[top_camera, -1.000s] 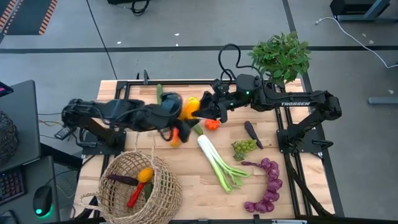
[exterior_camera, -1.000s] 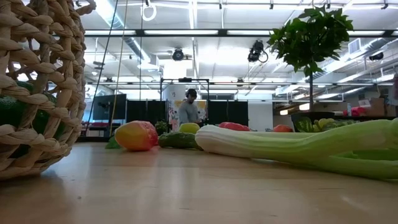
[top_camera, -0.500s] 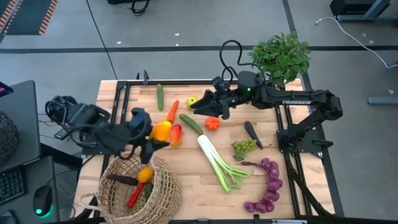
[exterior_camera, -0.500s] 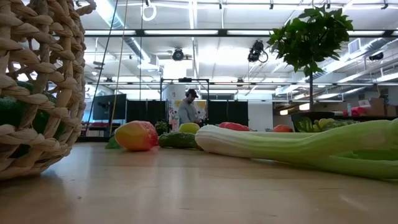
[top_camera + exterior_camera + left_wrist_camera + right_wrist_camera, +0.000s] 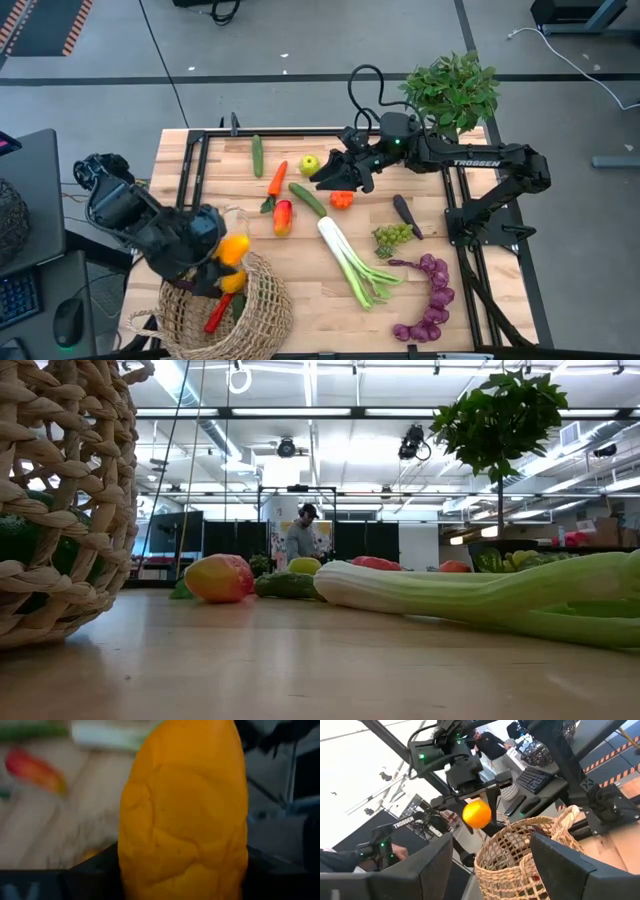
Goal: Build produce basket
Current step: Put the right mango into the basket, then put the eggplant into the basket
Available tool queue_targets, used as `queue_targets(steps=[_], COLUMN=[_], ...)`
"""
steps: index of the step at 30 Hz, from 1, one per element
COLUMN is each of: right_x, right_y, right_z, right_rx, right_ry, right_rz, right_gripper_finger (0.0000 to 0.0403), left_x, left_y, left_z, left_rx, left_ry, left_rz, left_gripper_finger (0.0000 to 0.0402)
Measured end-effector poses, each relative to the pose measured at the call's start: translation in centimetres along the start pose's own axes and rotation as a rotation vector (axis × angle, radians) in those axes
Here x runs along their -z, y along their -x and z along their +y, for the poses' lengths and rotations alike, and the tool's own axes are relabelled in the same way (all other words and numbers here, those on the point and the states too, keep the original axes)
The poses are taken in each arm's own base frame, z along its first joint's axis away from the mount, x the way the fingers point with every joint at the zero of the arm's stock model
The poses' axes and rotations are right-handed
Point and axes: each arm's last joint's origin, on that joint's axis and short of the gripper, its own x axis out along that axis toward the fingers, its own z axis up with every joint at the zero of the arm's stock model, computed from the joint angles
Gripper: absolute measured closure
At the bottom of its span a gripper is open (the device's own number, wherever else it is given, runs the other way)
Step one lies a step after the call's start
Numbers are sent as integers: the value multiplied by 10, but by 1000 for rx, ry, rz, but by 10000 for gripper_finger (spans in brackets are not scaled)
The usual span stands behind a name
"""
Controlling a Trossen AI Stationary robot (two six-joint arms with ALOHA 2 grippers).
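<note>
While a few pieces already lie inside the basket (image 5: 262, 300), most of the produce — the leek (image 5: 347, 258), purple onions (image 5: 430, 300), green grapes (image 5: 391, 236), carrot (image 5: 276, 178) and cucumbers among it — is yet to be moved from the worktop (image 5: 320, 300). The left gripper (image 5: 222, 262) hovers over the basket's rim, its fingers grasping a yellow-orange pepper (image 5: 185, 815) wedged upright between them. The right gripper (image 5: 325, 176) waits with fingers parted — empty — above the worktop's far side, near the apple (image 5: 309, 163).

2 dark arms — white TROSSEN lettering on the right arm (image 5: 480, 160), looped black cable.
</note>
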Motion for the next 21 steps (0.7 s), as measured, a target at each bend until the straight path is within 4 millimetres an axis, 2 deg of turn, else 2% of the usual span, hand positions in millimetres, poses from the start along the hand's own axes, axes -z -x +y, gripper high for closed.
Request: queue_targets(steps=[6,10,16,21], right_x=[1,3,10,16], right_y=[-1,-1,0,0], right_z=[1,2,0,-1], right_rx=[-17,-46,-47,15], right_ry=[3,39,-90,-87], right_rz=[18,57,145,170], right_gripper_finger=[133,133,135,142], left_x=[16,22,19,10], left_y=[2,-4,-25,-37], left_z=[5,3,-8,-9], left_rx=[-46,-83,-72,-79], left_ry=[63,89,136,151], left_rz=[218,315,424,414], left_gripper_finger=[121,104,87,87])
